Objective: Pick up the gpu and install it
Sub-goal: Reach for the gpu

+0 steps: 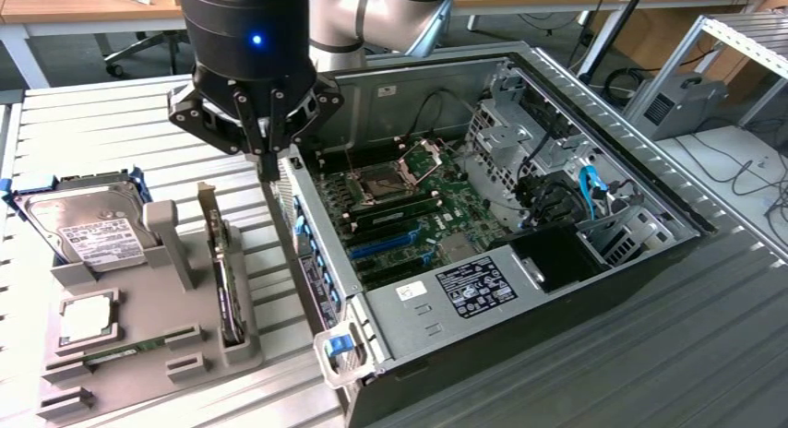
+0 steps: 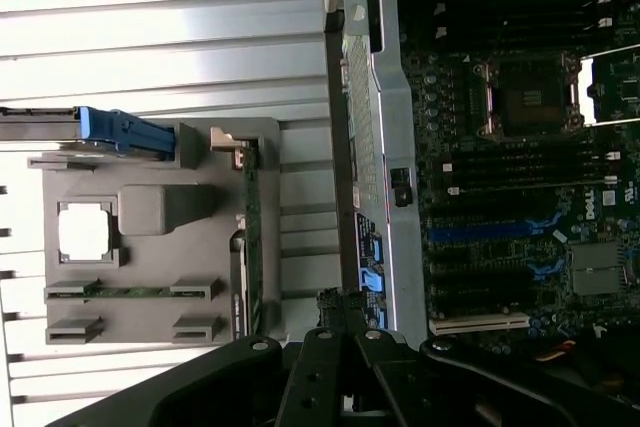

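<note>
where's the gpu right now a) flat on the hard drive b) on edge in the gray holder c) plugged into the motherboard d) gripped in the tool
b: the gpu stands on edge in a slot of the gray holder, apart from the shut tool above the case wall.

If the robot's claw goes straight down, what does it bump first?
Probably the rim of the computer case's back wall, right under the shut gripper. The gpu stands aside in its gray holder, so likely missed. Depth is unclear.
</note>
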`<action>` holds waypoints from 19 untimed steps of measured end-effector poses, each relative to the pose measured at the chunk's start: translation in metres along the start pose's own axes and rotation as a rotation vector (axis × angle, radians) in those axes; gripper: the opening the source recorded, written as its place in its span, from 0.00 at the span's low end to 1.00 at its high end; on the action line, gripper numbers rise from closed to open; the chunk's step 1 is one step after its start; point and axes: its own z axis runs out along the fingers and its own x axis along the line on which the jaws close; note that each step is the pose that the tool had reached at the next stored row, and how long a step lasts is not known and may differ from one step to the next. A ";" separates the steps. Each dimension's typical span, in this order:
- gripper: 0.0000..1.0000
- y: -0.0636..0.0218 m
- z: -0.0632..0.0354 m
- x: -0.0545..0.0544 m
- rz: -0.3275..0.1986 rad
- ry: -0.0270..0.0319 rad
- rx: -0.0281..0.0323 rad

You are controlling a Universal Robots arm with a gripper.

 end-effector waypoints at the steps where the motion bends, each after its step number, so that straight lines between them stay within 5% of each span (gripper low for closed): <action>1: 0.11 -0.0002 0.0000 0.000 0.000 0.0001 0.0001; 19: 0.11 -0.0039 0.0004 0.000 0.000 0.0000 0.0001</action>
